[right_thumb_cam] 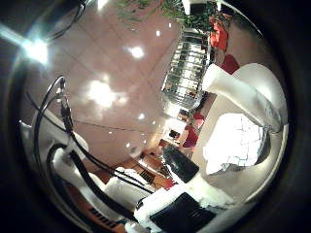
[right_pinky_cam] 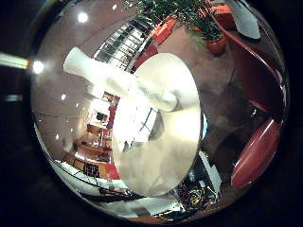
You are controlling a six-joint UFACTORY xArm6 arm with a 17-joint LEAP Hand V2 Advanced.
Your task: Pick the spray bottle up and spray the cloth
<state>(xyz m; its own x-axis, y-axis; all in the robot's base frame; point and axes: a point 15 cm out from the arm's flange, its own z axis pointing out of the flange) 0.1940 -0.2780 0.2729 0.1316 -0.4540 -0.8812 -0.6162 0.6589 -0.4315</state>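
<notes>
Your robot hand (right_thumb_cam: 165, 204) shows only as white and black parts at the edge of the thumb-side view; you cannot tell how its fingers are set or whether they hold anything. A white round table (right_pinky_cam: 170, 156) lies close to the palm, with a white spray bottle (right_pinky_cam: 118, 80) across it. The bottle and a cloth can be made out

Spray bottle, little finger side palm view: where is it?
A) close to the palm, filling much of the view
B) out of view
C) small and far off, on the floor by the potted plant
A: the white spray bottle takes up much of the middle of the little finger side palm view, so it sits close to the palm.
</notes>
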